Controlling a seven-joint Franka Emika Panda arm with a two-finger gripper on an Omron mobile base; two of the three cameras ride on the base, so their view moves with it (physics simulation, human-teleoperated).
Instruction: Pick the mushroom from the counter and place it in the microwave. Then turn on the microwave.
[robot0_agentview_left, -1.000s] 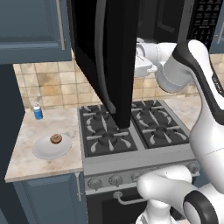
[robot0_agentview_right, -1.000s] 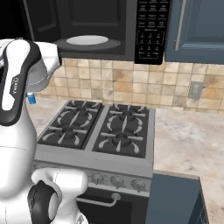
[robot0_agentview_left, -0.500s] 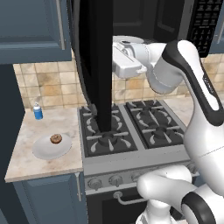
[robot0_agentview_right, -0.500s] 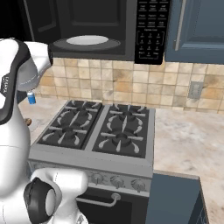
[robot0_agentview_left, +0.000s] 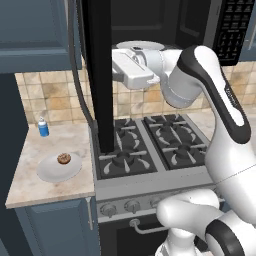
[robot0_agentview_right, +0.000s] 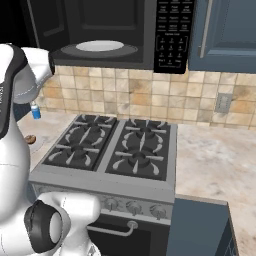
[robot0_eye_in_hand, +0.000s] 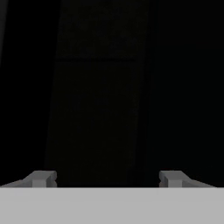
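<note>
The mushroom (robot0_agentview_left: 63, 158) is a small brown lump on a white plate (robot0_agentview_left: 50, 172) on the counter (robot0_agentview_left: 30, 187) left of the stove; it also peeks out beside my arm as mushroom (robot0_agentview_right: 30, 139). The microwave (robot0_agentview_right: 172, 35) hangs above the stove with its door (robot0_agentview_left: 97, 75) swung wide to the left and a white plate (robot0_agentview_right: 100, 46) inside. My white hand (robot0_agentview_left: 135, 72) is up at the open cavity, right against the door's inner face. My gripper (robot0_eye_in_hand: 107, 179) is open, its fingertips (robot0_eye_in_hand: 41, 178) far apart, facing the dark door with nothing between them.
A small blue bottle (robot0_agentview_left: 43, 127) stands at the back of the counter near the tiled wall. The black gas stove (robot0_agentview_left: 150, 147) lies below the hand. More counter (robot0_agentview_right: 215, 165) extends right of the stove under a blue wall cabinet (robot0_agentview_right: 225, 30).
The microwave door has swung further open to the left. My hand has followed it leftward across the cavity's front. The mushroom and plate have not moved.
</note>
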